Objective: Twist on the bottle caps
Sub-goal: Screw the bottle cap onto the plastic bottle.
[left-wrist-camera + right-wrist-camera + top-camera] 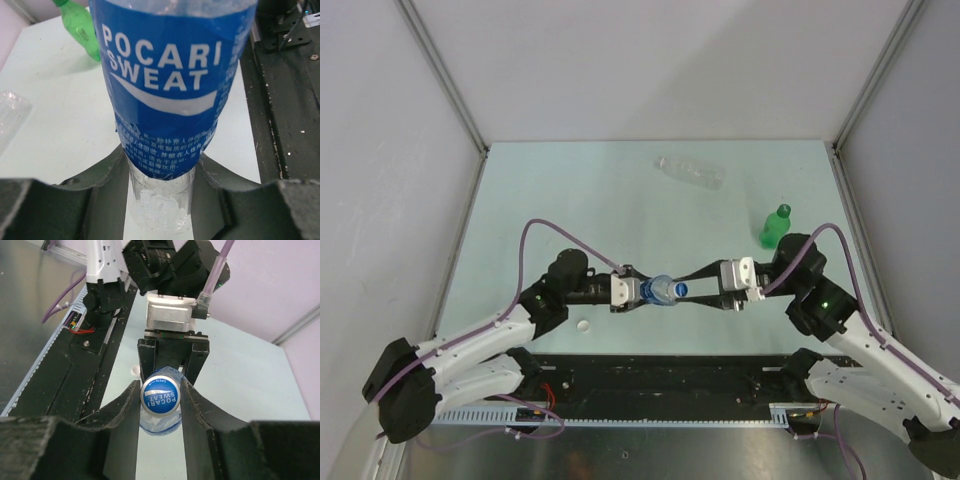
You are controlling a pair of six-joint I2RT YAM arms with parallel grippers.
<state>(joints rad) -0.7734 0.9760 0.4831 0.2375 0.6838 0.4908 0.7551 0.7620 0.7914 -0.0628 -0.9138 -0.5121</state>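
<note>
Cap [160, 397] between jaws of right gripper [159, 390]

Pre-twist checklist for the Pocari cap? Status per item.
1. Left fingers clamp the blue-label bottle near its base: ok.
2. Blue cap sits on the bottle's mouth: ok.
3. Cap threads seated square: cannot tell.
4. Right fingers touch both sides of the cap: ok; firmness cannot tell.
5. Green bottle stands upright close to the right arm; clearance: cannot tell.
6. Loose white cap lies on the table, apart from both arms: ok.
</note>
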